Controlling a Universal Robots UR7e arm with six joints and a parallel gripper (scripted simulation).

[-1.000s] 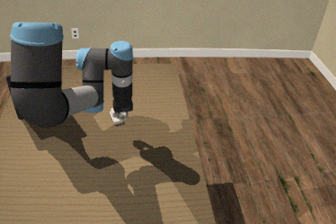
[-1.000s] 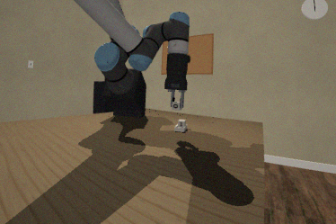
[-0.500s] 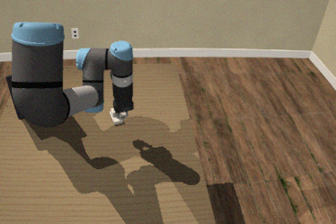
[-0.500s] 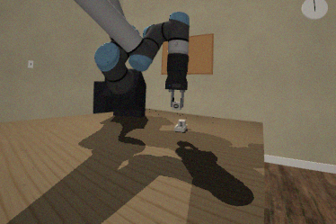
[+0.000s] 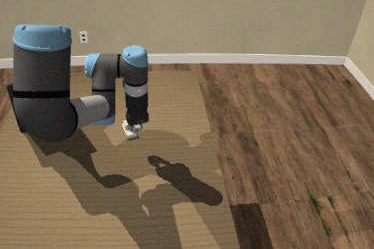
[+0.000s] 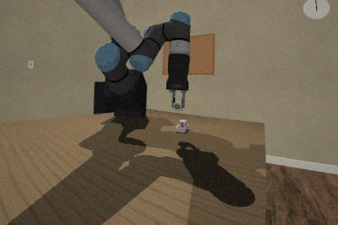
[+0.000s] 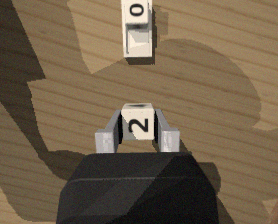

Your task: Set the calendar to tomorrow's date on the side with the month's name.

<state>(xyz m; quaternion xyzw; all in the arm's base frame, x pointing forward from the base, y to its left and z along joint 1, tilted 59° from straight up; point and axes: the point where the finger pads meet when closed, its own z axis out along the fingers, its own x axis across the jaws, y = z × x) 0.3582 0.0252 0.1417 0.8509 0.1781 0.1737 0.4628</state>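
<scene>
My gripper point(image 7: 138, 119) point(image 6: 178, 105) is shut on a white cube point(image 7: 141, 131) point(image 6: 177, 107) and holds it in the air above the table. The face towards the wrist camera shows a black 2, turned sideways in that view. A dark mark on an adjoining face is too foreshortened to read there. The small white tray point(image 7: 138, 54) point(image 6: 181, 130) stands on the table below and apart from the held cube. A second cube point(image 7: 136, 10) point(image 6: 183, 123) sits in it, with 0 on its top face. The tray's near part is empty in the wrist view. Its month side cannot be read.
The wooden table point(image 5: 60, 209) point(image 6: 41, 157) carries the arm's broad shadows. Its edge is right of the tray in the exterior view. In the top view the gripper partly covers the tray. The arm's base stands at the table's back left in the exterior view.
</scene>
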